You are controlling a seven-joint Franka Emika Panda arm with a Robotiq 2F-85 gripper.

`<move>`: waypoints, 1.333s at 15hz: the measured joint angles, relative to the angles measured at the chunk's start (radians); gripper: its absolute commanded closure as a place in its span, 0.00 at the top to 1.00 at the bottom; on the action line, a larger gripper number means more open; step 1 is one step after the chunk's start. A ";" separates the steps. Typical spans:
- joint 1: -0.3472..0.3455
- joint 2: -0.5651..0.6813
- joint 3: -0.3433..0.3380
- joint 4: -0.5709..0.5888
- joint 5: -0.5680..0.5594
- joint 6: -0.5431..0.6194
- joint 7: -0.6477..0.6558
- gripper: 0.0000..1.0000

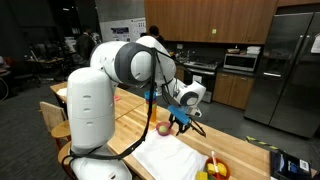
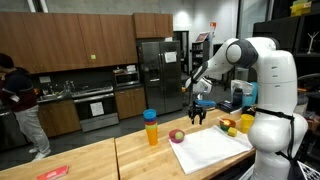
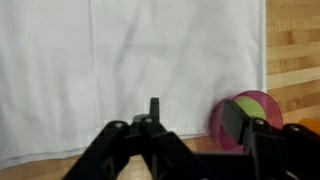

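Observation:
My gripper (image 3: 194, 114) hangs above the wooden table (image 3: 295, 60), its jaws standing apart with only a white cloth (image 3: 120, 70) showing between them. A pink bowl (image 3: 258, 104) with something yellow-green inside rests at the cloth's edge, partly behind my right finger (image 3: 236, 120). In both exterior views the gripper (image 1: 181, 120) (image 2: 197, 116) hovers a little above and beside the bowl (image 1: 163, 128) (image 2: 177, 135), not touching it. The cloth (image 1: 165, 156) (image 2: 212, 148) lies flat on the table.
A yellow and blue stacked cup (image 2: 151, 127) stands on the table beyond the bowl. Red and yellow items (image 1: 215, 168) (image 2: 229, 125) sit past the cloth's far corner, and a dark box (image 1: 290, 163) lies near the table edge. Kitchen cabinets and a fridge line the background.

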 measured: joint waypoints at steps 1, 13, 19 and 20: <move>-0.001 -0.007 0.000 -0.006 0.000 -0.001 -0.003 0.67; 0.006 -0.005 0.006 -0.016 0.000 -0.001 -0.003 0.67; 0.006 -0.005 0.006 -0.016 0.000 -0.001 -0.003 0.67; 0.006 -0.005 0.006 -0.016 0.000 -0.001 -0.003 0.67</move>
